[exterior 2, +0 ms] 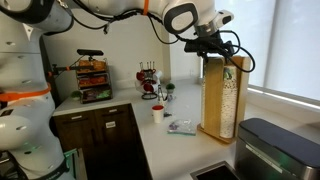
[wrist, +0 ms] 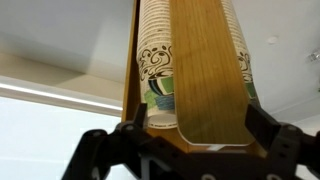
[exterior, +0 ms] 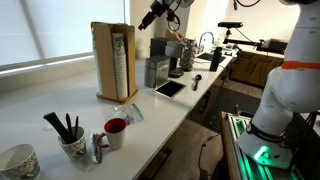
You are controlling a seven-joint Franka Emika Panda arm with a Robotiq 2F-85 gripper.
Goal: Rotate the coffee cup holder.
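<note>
The tall wooden coffee cup holder [exterior: 113,62], upright on the white counter [exterior: 30,115] by the window, looks stiff, light and tippy, best pinched by its rigid side panels rather than its paper cups [wrist: 155,60], as the gripper [wrist: 193,130] nears its top, jaws spread wide.

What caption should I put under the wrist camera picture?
Gripper nears the wooden coffee cup holder, paper cups stacked inside.

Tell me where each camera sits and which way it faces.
Exterior view: at the near end of the counter, facing along it to the coffee cup holder; gripper and robot base show.
Exterior view: opposite end, facing back at the coffee cup holder; arm and gripper show.
Wrist view: close on the coffee cup holder, fingers either side.
All three share it.
</note>
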